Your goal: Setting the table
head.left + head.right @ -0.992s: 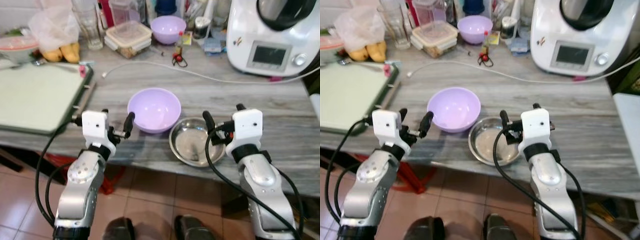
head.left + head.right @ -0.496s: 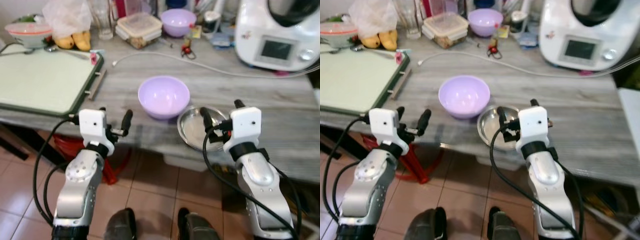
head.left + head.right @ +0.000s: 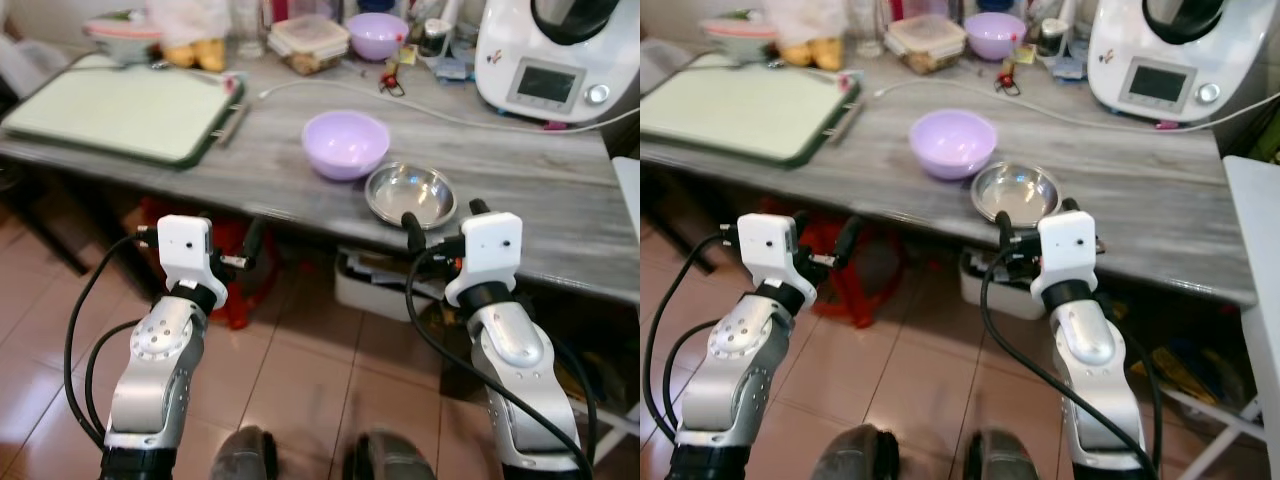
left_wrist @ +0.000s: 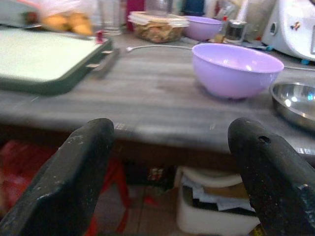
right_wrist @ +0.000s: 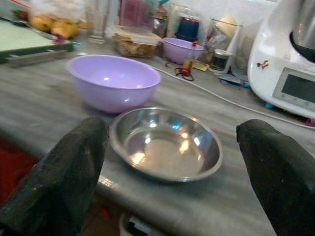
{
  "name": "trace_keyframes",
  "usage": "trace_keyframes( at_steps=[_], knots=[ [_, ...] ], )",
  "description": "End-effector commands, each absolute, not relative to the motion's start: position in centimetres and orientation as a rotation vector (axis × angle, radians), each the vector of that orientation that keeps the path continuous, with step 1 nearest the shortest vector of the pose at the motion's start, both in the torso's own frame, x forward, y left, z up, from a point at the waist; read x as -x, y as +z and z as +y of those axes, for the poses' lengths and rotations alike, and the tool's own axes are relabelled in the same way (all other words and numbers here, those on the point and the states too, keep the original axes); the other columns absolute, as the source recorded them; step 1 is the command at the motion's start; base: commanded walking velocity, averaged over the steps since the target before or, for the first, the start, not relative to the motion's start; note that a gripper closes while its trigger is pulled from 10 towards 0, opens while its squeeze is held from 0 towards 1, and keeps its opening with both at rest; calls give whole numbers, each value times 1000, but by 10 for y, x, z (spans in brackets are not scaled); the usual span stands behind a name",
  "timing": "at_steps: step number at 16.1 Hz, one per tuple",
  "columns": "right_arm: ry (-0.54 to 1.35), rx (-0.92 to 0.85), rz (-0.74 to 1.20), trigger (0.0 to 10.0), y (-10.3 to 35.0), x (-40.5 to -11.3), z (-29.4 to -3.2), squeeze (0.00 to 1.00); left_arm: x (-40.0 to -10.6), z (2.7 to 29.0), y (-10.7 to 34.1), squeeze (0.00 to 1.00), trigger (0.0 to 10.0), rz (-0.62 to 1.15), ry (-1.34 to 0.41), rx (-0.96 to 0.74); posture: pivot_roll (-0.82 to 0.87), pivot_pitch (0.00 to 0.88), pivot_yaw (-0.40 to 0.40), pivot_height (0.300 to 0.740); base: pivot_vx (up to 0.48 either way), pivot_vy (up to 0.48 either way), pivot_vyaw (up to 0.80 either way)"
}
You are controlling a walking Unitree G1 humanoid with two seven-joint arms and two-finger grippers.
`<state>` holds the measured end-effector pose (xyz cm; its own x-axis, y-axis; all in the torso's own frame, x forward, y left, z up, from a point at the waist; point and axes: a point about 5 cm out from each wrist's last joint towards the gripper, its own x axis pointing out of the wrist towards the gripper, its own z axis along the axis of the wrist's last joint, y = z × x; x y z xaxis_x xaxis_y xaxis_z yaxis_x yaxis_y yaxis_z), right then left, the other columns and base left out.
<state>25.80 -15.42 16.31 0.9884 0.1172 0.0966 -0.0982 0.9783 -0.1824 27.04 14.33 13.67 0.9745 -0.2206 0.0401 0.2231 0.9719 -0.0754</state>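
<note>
Both the left gripper (image 3: 235,243) and right gripper (image 3: 443,222) are hovering wide apart and empty before the table (image 3: 560,200), where the purple bowl (image 3: 345,144) is sitting just beside the steel bowl (image 3: 411,195).

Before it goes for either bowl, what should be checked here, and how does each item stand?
1. Left end effector open, holding nothing: ok.
2. Right end effector open, holding nothing: ok.
3. Steel bowl upright near the table edge, not covered: ok.
4. Purple bowl upright, beside the steel bowl: ok.
5. End effectors within reach of the bowls: not ok, both are short of the table edge.
6. Bowls touching each other: cannot tell.
</note>
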Motion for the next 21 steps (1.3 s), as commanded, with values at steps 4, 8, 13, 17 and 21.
trace_keyframes(
  at_steps=[4,8,13,17,21],
  knots=[
    [95,146,-83,10000,160,-260,-157,0,-269,142,136,0,10000,-28,-224,81,-43,108,18,740,-328,0,0],
    [100,149,-70,10000,158,-261,-156,0,-268,141,136,0,10000,-24,-234,87,-43,110,17,740,-323,0,-800],
    [118,141,-83,10000,159,-262,-152,0,-265,136,139,0,10000,-58,-281,59,-43,108,17,740,-59,0,-115],
    [122,139,-84,10000,160,-263,-152,0,-264,133,140,0,10000,-58,-296,71,-43,106,17,740,0,-420,0],
    [138,137,-85,10000,161,-265,-150,0,-264,132,141,0,10000,-65,-310,71,-42,103,17,740,0,-465,0]
  ],
)
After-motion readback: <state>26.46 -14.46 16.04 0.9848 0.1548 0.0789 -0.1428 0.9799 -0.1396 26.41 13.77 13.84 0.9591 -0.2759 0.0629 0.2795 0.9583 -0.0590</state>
